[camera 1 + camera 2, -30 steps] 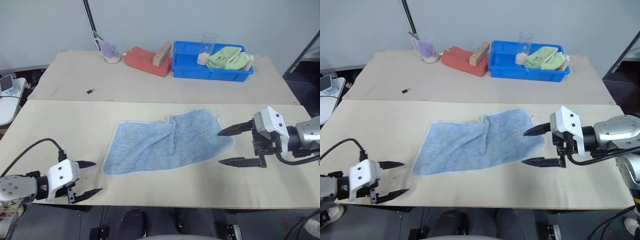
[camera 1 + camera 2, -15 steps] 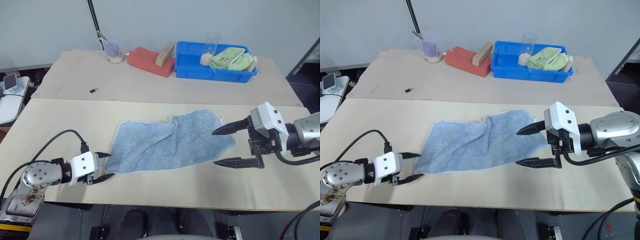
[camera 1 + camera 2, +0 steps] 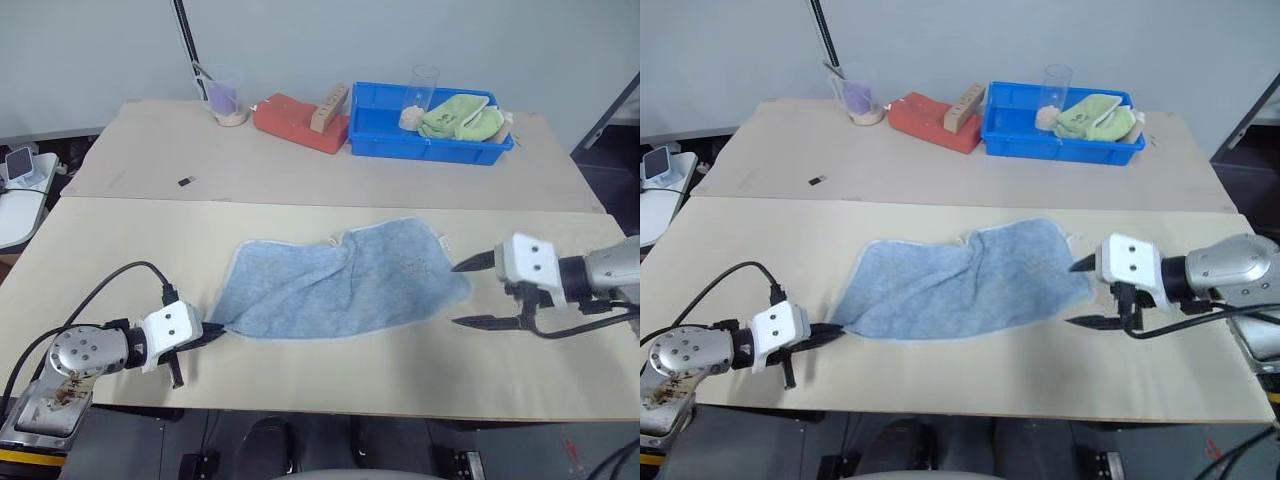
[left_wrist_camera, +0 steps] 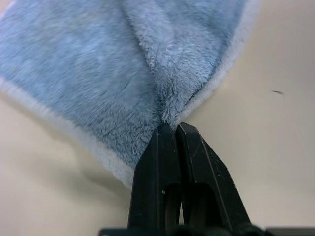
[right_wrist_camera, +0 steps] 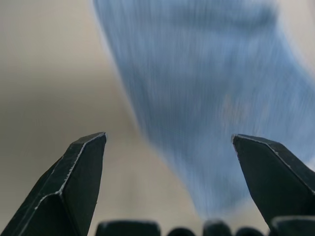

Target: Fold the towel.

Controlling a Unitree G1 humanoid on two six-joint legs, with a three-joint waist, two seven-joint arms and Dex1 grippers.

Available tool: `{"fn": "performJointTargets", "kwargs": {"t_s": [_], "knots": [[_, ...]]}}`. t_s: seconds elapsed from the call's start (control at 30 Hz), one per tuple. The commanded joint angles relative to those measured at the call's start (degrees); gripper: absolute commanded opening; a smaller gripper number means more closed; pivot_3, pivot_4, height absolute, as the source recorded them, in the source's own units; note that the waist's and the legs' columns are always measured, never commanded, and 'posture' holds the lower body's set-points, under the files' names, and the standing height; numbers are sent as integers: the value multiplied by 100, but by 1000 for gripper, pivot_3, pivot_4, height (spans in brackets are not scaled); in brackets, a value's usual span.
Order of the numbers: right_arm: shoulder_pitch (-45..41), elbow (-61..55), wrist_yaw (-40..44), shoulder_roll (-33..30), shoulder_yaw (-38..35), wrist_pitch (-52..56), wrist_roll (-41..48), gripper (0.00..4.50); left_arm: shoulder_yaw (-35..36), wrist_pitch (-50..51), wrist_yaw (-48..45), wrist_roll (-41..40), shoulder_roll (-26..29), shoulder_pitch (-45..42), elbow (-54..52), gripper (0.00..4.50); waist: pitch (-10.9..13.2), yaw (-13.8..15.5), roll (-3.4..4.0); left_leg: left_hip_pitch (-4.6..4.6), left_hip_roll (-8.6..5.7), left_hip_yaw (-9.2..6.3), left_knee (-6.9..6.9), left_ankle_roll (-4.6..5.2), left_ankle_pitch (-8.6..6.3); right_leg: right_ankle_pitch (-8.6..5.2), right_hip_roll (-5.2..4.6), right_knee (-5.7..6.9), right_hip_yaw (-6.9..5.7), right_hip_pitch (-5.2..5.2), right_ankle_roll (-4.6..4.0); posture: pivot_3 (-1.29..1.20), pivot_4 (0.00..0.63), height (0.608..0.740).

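Observation:
The towel point(image 3: 340, 282), light blue with thin white edging, lies spread and rumpled in the middle of the near table. My left gripper point(image 3: 212, 331) is shut on its near left corner; the left wrist view shows the black fingers point(image 4: 170, 147) pinched together on a gathered fold of the towel point(image 4: 128, 64). My right gripper point(image 3: 462, 293) stands open just off the towel's right edge, one finger by the near right corner and the other over bare table. In the right wrist view the towel point(image 5: 211, 98) lies ahead between the spread fingers.
The far table holds a blue bin point(image 3: 430, 135) with a lime-green cloth point(image 3: 458, 115) and a clear glass point(image 3: 420, 88), a red block point(image 3: 296, 120), a wooden block point(image 3: 326, 107) and a cup point(image 3: 224, 100). A seam point(image 3: 300, 204) divides the two tables.
My left gripper has come in from the near left to the towel's corner and shut on it. My right gripper has dropped lower and shifted right, staying open.

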Motion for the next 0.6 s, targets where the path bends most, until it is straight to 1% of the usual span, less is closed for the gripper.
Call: {"fn": "performJointTargets", "kwargs": {"t_s": [0.03,0.13,0.23,0.37,0.6], "knots": [[-294,828,-201,195,161,-951,-546,4500,229,109,153,-200,-58,-53,-219,32,0,-19,0,1,0,1,0,0,0,0,2,0,0,1,-1,0,150,717],[-463,1354,-223,377,295,-1284,-732,4500,255,96,205,-202,-73,-54,-202,32,0,-67,0,2,0,2,0,0,0,1,6,2,1,1,-3,0,150,717],[-513,1503,-146,477,314,-1493,-708,4500,300,10,268,-176,-78,-54,-138,32,0,-87,0,2,0,1,-2,0,0,0,7,2,1,1,-4,0,150,717],[-536,1646,-58,569,347,-1515,-679,4500,351,-89,354,-133,-66,-169,85,32,0,-89,0,2,2,-1,-2,0,0,0,5,2,2,3,-4,0,150,717],[-888,2386,-97,917,496,-1509,-873,4500,274,-186,359,-97,-30,-305,252,32,-2,-111,-4,9,2,0,-1,0,0,2,5,3,2,8,-5,0,150,717]]}}
